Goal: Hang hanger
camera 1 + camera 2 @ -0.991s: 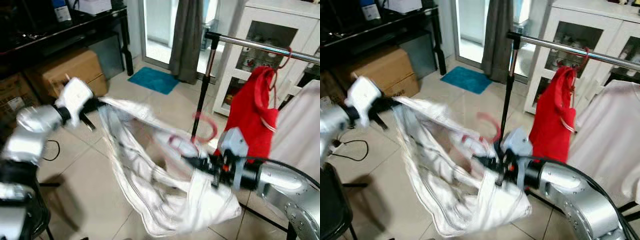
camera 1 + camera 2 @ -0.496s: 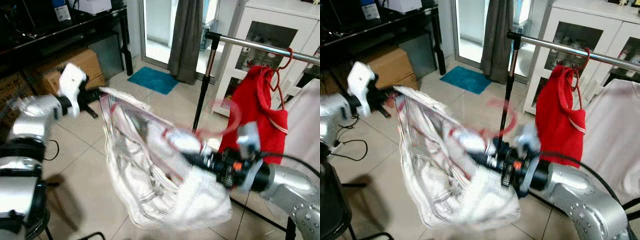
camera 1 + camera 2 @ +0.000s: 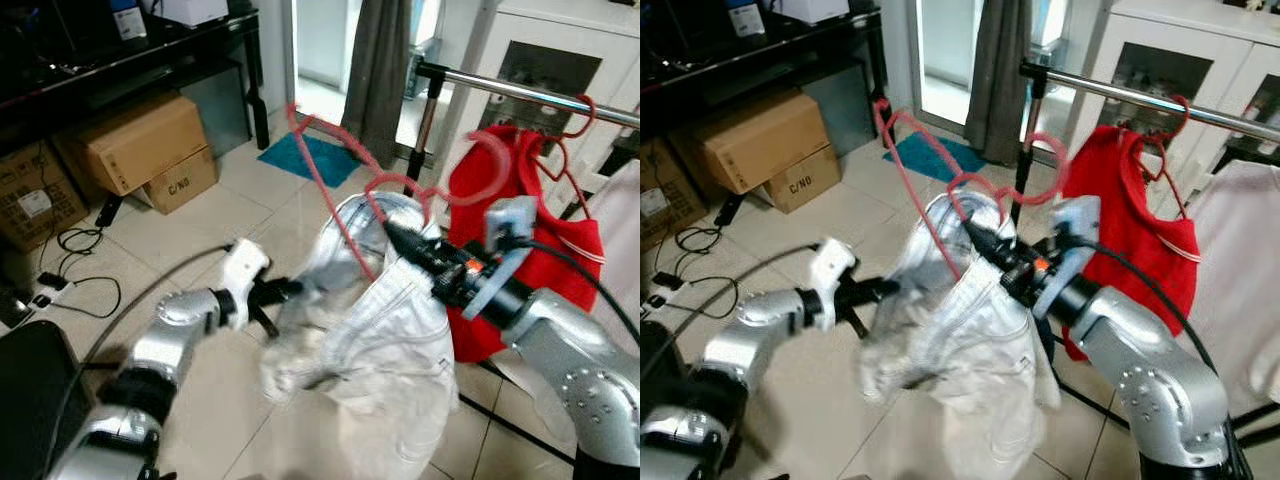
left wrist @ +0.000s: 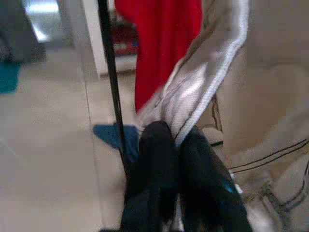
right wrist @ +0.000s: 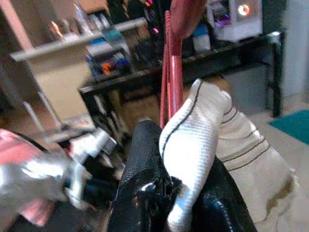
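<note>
A red hanger [image 3: 345, 170] sticks up out of a white striped garment [image 3: 385, 330], its hook [image 3: 495, 160] close to the metal rail [image 3: 530, 92]. My right gripper [image 3: 395, 235] is shut on the hanger [image 5: 173, 72] together with a fold of the garment [image 5: 193, 130]. Lower down to the left, my left gripper [image 3: 288, 291] is shut on the garment's striped edge [image 4: 203, 82]. The garment hangs bunched between both grippers. A red garment [image 3: 500, 230] hangs on the rail from another red hanger [image 3: 575, 115].
The rail's black pole [image 3: 420, 140] stands just behind the hanger. A white garment [image 3: 620, 200] hangs at the far right. Cardboard boxes [image 3: 140, 145], a black desk [image 3: 150, 50] and floor cables [image 3: 70, 240] lie left. A white cabinet [image 3: 560, 60] and grey curtain [image 3: 385, 60] stand behind.
My right gripper has lifted the hanger up toward the rail. My left gripper has dropped low and moved inward with the garment's edge, so the garment now hangs bunched instead of spread.
</note>
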You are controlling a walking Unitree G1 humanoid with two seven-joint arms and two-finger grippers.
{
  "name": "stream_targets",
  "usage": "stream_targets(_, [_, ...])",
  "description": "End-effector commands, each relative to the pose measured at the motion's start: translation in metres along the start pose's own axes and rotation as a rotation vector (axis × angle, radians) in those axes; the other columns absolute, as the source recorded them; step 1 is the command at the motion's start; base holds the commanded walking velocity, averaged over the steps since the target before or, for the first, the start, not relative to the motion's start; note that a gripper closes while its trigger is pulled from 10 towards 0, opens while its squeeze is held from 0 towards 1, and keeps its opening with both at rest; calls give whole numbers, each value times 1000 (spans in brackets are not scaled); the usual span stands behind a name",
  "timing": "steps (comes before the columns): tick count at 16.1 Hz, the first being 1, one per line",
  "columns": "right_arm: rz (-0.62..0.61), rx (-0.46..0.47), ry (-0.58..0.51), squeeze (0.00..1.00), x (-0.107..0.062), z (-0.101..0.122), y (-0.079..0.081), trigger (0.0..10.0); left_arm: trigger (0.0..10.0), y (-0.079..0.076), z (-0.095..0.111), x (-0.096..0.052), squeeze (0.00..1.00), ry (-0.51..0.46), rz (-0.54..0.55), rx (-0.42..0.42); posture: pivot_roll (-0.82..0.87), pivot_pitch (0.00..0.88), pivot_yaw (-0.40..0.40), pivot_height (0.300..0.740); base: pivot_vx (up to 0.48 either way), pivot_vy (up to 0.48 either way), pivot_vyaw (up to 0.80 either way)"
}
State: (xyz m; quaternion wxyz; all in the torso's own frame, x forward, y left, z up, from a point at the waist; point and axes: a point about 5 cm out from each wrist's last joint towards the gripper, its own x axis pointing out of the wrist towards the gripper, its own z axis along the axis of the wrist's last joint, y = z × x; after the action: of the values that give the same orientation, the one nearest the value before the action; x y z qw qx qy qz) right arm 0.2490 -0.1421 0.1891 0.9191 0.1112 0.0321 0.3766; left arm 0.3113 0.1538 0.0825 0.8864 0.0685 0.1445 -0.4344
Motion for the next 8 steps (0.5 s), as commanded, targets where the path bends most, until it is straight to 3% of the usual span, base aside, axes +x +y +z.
stream_targets(1, [-23, -60, 13, 0, 2, 5, 1, 0, 10000, 4, 13, -13, 1000, -36, -3, 76, -164, 0, 47, 740, 0, 0, 0])
stream_targets(3, [-70, -90, 37, 0, 2, 6, -3, 0, 10000, 5, 13, -30, 1000, -13, -35, 106, -157, 0, 46, 740, 0, 0, 0])
stream_targets(5, [-91, -142, 100, 0, 1, 3, -11, 0, 10000, 5, 23, -63, 1000, 20, -102, 124, -129, 0, 28, 740, 0, 0, 0])
stream_targets(6, [-91, -146, 109, 0, 2, 2, -13, 0, 10000, 5, 26, -67, 1000, 27, -120, 125, -124, 0, 26, 740, 0, 0, 0])
stream_targets(8, [-62, -246, 205, 0, 5, -2, -18, 0, 10000, 10, 49, -84, 1000, 9, -168, 156, -117, 0, 32, 740, 0, 0, 0])
